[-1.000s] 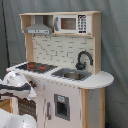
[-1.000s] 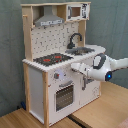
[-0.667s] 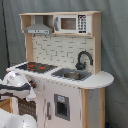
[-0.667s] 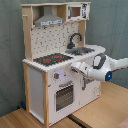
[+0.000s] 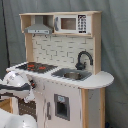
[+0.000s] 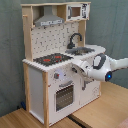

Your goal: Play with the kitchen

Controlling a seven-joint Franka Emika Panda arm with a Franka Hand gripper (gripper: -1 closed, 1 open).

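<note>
Gripper [image 6: 75,68] at the kitchen [image 6: 50,65] front — below the stovetop [image 6: 52,59]

White-and-wood kitchen [image 6: 52,75] (red-ringed black stovetop [image 6: 52,59])

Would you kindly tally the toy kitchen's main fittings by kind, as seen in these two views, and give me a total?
Faucet: 1
Sink: 1
Stovetop: 1
Hood: 1
Microwave: 1
Windowed oven door: 1
Total: 6 fittings on the kitchen. The knobs are left out, as the arm partly hides them in both exterior views.
</note>
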